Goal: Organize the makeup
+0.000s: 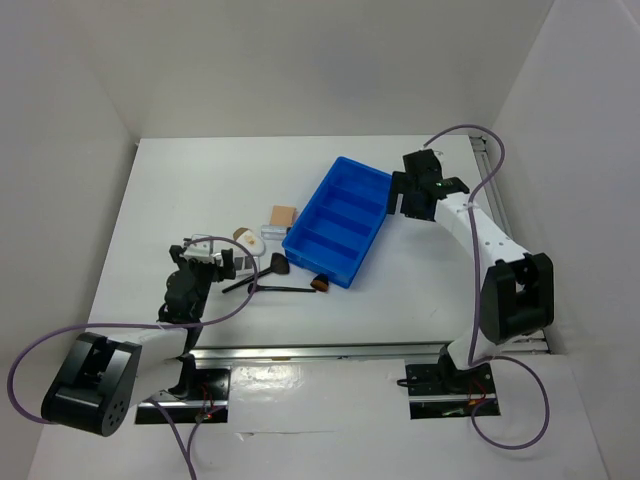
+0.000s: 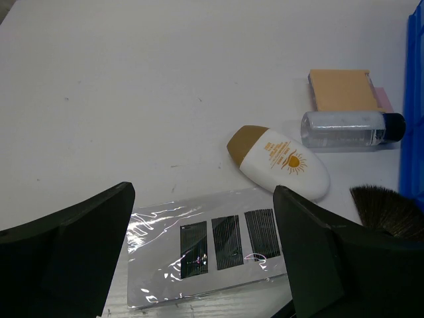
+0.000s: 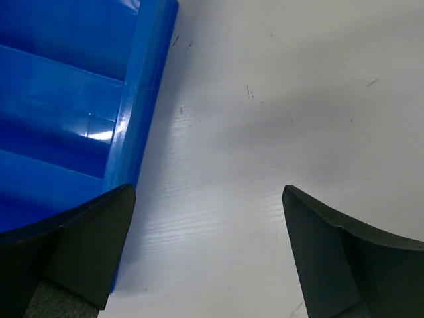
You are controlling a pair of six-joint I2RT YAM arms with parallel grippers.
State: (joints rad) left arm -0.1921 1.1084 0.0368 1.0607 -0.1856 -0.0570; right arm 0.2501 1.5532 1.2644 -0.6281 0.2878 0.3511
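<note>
We see the white worktop (image 1: 200, 180) carrying the blue bin (image 1: 338, 222). Our right gripper (image 3: 207, 199) hangs spread wide beside the bin's wall, holding nothing. Our left gripper (image 2: 204, 199) gapes empty over the palette strip (image 2: 218, 242). Near it lie the white sunscreen bottle, tan pad (image 2: 341, 89), clear tube (image 2: 344, 129) and brushes (image 1: 255, 282), all outside the bin.
</note>
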